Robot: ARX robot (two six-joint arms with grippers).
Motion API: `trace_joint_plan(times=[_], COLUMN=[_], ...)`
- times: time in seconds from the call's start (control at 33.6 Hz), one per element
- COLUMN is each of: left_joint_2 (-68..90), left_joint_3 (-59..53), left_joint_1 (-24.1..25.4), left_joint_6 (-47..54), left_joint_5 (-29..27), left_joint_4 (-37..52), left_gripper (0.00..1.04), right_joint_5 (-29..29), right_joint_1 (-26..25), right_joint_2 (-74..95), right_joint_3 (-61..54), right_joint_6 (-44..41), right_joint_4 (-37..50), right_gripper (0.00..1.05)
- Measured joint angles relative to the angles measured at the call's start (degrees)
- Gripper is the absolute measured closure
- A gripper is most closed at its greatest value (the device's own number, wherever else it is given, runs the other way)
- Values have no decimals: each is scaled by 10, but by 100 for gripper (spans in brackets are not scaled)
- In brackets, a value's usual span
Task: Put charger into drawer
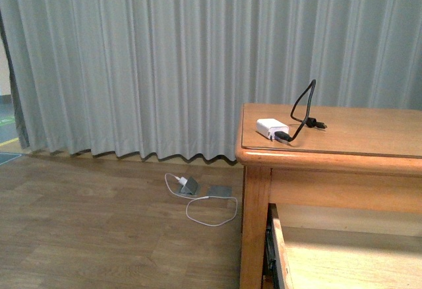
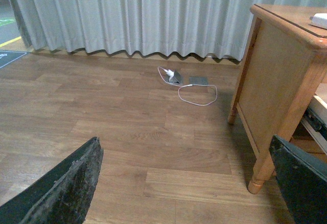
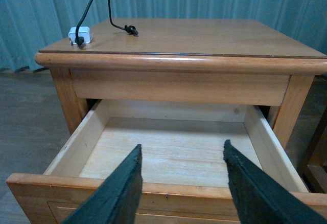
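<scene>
The charger [image 1: 271, 128], a small white block with a stiff black looping cable, lies on the wooden cabinet's top near its left front corner; it also shows as the charger [image 3: 79, 34] in the right wrist view. The drawer [image 3: 76, 147] stands pulled out, its pale inside bare; part of the drawer [image 1: 280, 249] shows in the front view. My right gripper [image 3: 181, 155] is open, hovering over the drawer's front rail. My left gripper [image 2: 186, 155] is open above the floor, left of the cabinet, with nothing between its fingers.
A white plug with a thin white cable [image 1: 204, 206] and grey floor plates lie on the wood floor by the grey curtain [image 1: 132, 64]. The cabinet's leg [image 2: 263, 168] stands close to my left gripper's right finger.
</scene>
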Motion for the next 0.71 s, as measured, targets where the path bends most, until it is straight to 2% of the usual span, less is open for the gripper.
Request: trace_joint_plan(times=[0.21,0.3,0.36,0.42,0.48,0.54,0.71], left_joint_2=[0,0,13,66,118,166,426], left_joint_3=[0,0,3,7,10,22,134], left_joint_1=[0,0,-24,-81,-111,-116,-90], left_joint_6=[0,0,-29,-88,-114,-118,-71], left_joint_5=[0,0,-81,-221,-264,-254,-144], left_joint_4=[0,0,-10,0,32,70,232], left_gripper=[6,6,6,6,6,6,6], right_joint_5=[0,0,0,0,0,0,0], right_joint_1=[0,0,0,0,0,0,0], right_joint_2=[0,0,0,0,0,0,0], right_joint_3=[0,0,0,0,0,0,0], right_joint_6=[0,0,0,0,0,0,0], right_joint_4=[0,0,0,0,0,0,0], right_gripper=[21,9,8,9,9,9,9])
